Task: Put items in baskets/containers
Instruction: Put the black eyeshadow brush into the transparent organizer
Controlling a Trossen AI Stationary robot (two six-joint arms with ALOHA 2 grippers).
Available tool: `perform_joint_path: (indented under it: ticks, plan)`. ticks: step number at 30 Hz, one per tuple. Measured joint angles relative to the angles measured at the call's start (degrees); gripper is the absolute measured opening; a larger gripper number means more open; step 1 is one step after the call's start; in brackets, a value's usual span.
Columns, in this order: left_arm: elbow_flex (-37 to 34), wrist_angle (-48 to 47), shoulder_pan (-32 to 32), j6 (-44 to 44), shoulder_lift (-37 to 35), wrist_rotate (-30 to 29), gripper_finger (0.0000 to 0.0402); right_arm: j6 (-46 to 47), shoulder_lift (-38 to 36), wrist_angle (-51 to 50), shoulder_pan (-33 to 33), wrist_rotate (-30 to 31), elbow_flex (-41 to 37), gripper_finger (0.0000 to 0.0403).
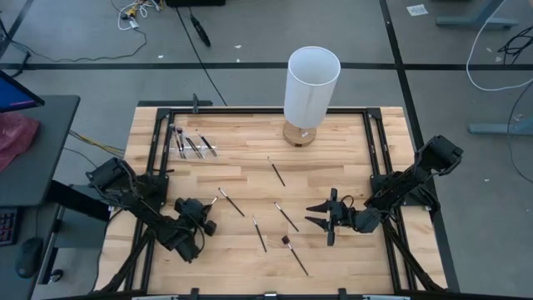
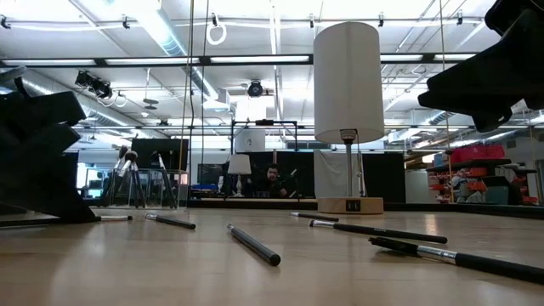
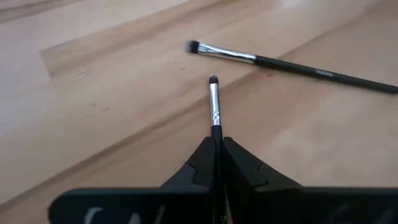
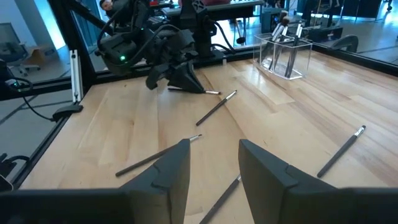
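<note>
Several thin dark brushes lie flat and scattered on the wooden table, among them one [image 1: 231, 202] near my left gripper and one [image 1: 286, 217] near my right. A clear container [image 1: 190, 143] at the far left holds a few brushes upright [image 4: 286, 57]. My left gripper [image 1: 202, 215], near the table's near left, is shut on one brush [image 3: 214, 102], whose small bristle tip sticks out ahead of the fingers. My right gripper [image 1: 319, 214] hangs open at the near right, above the table, with nothing between its fingers [image 4: 214, 158]. My left gripper pinches the brush's black handle [image 3: 216, 132], just behind the silver ferrule, between its two fingers. The brush runs along the fingers and points out past their ends toward the table's far side. The fingers slant down at the table. I cannot tell whether the brush is clear of the wood.
A tall white cylinder on a wooden base [image 1: 311, 83] stands at the far middle. A black frame rail [image 1: 250, 110] runs round the table top. Another brush [image 3: 292, 64] lies just beyond the held one. Bare wood shows between the far-left container and the cylinder.
</note>
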Motion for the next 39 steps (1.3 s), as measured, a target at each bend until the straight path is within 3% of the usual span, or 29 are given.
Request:
perform_joint_path:
  ticks: [9,23,32,39]
  plan:
    - [0.09,1.59,-0.67,0.45,-0.07,-0.97,0.0033,-0.01,0.0,0.04,0.0,0.01,0.0,0.0137]
    - [0.2,3.08,-0.62,5.82,1.47,-5.7,0.0157,-0.22,0.0,0.03,0.0,0.02,0.0,0.0137]
    - [0.22,6.02,-1.43,4.89,10.38,-14.97,0.0165,-0.24,0.0,-0.03,-0.01,0.02,0.0,0.0137]
    - [0.09,8.68,-2.13,5.65,13.09,-17.16,0.0161,-0.24,0.01,-0.03,-0.01,0.02,0.0,0.0137]
